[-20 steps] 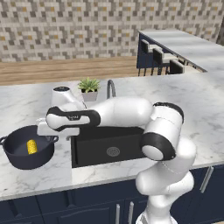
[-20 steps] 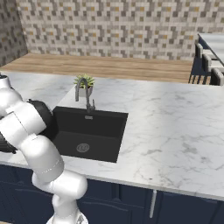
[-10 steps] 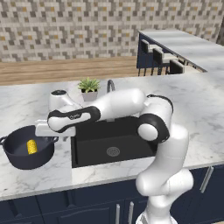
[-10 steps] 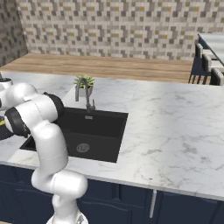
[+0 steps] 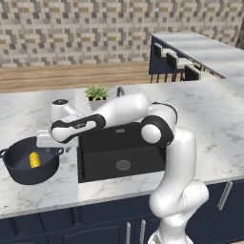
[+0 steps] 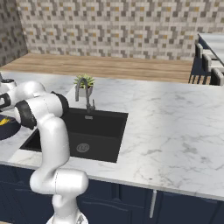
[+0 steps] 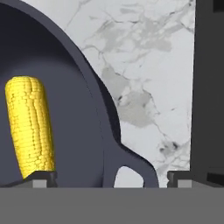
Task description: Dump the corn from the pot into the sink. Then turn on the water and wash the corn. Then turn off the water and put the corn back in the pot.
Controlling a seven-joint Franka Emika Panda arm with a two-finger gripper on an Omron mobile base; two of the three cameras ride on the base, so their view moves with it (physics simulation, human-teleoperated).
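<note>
White marble counter (image 5: pixel 57 188): pot (image 5: pixel 24 169) left of sink (image 5: pixel 102 155), 1 corn (image 7: pixel 29 124) lying inside; my gripper (image 7: pixel 112 178) spread wide straddling its near handle (image 7: pixel 129 168); pot likely heavy, rigid, slick, so I grip that handle.

In the hand view the wide dark navy-grey pot (image 7: pixel 65 118) runs off the left and top edges, and the short yellow corn cob (image 7: pixel 29 124) loses its lower end behind a dark finger tip (image 7: pixel 39 178). The black rectangular sink (image 7: pixel 210 87) is cut by the right edge. From the right base view, the pot (image 6: pixel 6 127) is mostly out of frame at left.
</note>
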